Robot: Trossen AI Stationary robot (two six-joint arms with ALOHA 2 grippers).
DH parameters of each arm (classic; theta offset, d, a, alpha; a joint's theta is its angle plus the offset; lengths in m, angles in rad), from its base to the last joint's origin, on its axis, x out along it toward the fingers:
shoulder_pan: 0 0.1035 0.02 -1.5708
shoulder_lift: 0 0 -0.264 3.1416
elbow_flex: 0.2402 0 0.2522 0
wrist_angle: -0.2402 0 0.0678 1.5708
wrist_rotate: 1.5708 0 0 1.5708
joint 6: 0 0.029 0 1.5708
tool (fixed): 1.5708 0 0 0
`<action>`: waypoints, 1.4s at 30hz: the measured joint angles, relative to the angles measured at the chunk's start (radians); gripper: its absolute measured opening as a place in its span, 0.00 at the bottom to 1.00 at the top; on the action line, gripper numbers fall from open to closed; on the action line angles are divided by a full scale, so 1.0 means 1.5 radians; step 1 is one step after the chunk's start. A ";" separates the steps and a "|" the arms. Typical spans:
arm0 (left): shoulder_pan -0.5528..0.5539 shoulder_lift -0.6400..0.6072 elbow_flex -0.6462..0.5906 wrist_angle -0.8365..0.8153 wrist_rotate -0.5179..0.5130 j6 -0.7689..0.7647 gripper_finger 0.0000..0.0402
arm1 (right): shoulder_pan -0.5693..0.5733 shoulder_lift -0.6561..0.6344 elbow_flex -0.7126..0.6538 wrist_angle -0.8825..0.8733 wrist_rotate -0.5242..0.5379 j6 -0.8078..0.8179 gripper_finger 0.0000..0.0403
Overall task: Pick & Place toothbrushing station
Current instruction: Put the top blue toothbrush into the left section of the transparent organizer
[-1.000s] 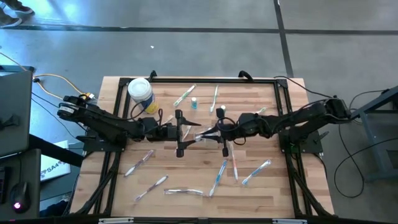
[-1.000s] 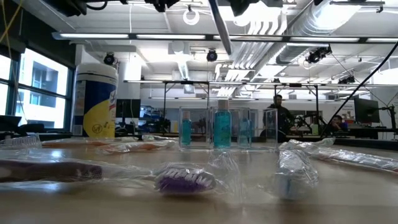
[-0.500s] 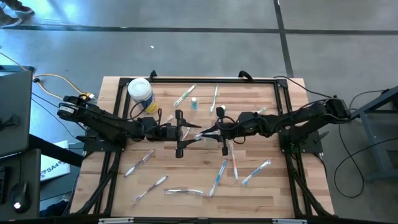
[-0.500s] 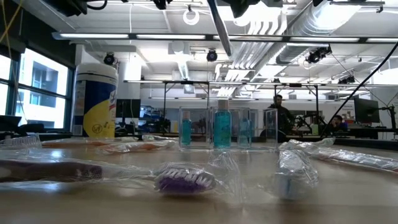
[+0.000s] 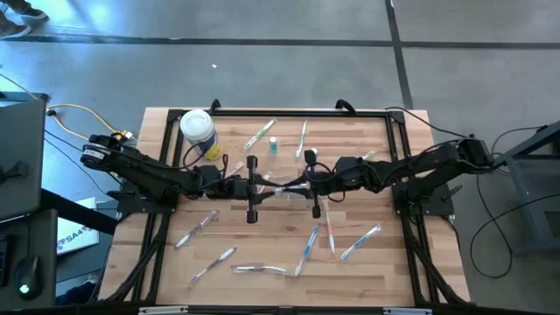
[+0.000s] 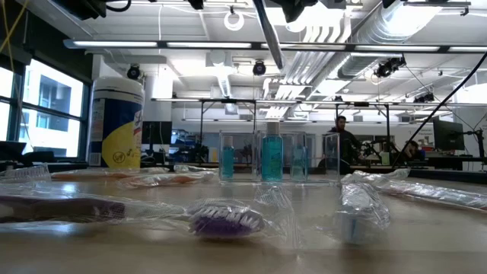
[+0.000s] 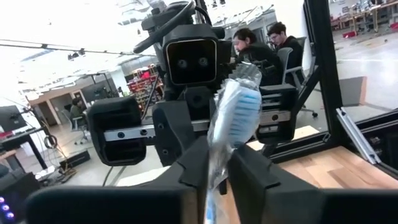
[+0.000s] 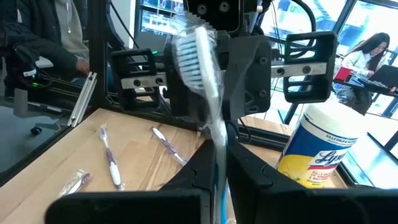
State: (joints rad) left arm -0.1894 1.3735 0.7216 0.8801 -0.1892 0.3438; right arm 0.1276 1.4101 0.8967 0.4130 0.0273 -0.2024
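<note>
Wooden table (image 5: 175, 271) bears scattered wrapped toothbrushes (image 5: 304, 249), a white tub (image 5: 198, 129) and small bottles (image 6: 272, 158).

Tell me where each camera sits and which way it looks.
High view: above the table, looking straight down; the left arm and right arm show whole.
Low view: at tabletop height, looking level past the wipes tub into the room; hardly any robot shows.
Left wrist view: on the left arm, facing the right arm; its own jaws pinch the wrapped toothbrush.
Right wrist view: on the right arm, facing back; its jaws pinch it too.
Shared: both wrist views see that one toothbrush.
</note>
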 joint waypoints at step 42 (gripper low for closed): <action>0.170 -0.093 -0.001 -0.331 0.052 -0.210 0.00 | 0.085 -0.054 0.000 -0.198 0.394 0.074 0.80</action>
State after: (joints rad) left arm 0.0654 1.2344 0.7195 0.3834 -0.1110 0.0290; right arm 0.2544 1.3285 0.8967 0.1164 0.6180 -0.0911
